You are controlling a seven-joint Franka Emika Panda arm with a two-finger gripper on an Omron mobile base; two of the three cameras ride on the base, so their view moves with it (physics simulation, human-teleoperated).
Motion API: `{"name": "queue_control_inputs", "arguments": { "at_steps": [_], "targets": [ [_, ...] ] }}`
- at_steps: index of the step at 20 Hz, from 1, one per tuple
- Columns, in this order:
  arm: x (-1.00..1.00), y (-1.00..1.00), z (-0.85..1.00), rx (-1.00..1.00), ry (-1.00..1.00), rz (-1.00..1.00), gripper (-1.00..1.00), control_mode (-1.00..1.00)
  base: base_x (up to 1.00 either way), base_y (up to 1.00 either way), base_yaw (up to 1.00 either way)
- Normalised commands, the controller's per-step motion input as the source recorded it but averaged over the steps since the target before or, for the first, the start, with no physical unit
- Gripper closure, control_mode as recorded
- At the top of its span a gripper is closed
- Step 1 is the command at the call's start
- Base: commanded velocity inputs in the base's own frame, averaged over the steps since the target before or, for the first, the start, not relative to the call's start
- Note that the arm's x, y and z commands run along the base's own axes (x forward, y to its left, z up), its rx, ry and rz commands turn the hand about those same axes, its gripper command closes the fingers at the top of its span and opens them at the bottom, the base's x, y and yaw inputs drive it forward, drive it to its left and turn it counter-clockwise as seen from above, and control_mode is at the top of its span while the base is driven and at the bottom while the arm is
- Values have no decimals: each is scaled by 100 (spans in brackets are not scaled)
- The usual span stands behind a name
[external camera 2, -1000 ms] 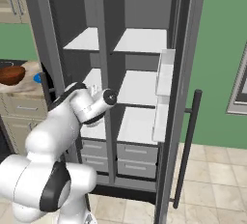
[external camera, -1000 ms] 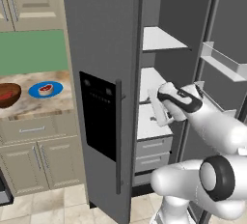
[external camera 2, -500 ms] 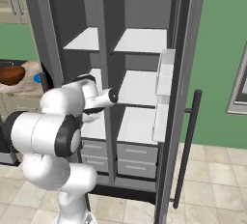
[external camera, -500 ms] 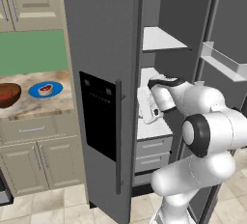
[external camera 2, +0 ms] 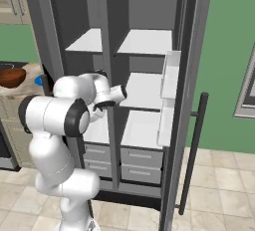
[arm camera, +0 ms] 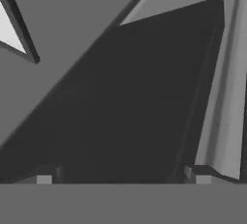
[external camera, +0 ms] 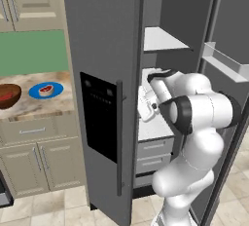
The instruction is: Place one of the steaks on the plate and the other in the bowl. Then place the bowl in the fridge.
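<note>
Reaching into the open fridge [external camera: 102, 49], gripper [arm camera: 123, 178] spread wide and empty, with bowl [external camera: 9, 102] and plate [external camera: 34, 92] (each seemingly loaded) on the counter [external camera: 48, 107], so fetching the bowl probably next.

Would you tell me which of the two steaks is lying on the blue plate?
It is the steak with the pale fat rim, resting on the blue plate. The other, all-red steak sits inside the brown bowl beside it.
</note>
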Motion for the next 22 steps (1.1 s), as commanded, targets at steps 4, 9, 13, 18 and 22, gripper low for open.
{"name": "queue_control_inputs", "arguments": {
  "at_steps": [4,9,13,18,22],
  "targets": [
    [2,34,-13,0,20,11,-100,-100,0,0,0],
    [-1,60,-38,1,24,2,-100,-100,0,0,0],
    [-16,94,-49,1,20,0,-100,-100,0,0,0],
    [-33,100,-40,0,11,0,-100,-100,0,0,0],
    [-44,100,-23,0,0,-11,-100,-100,0,0,0]
  ]
}}
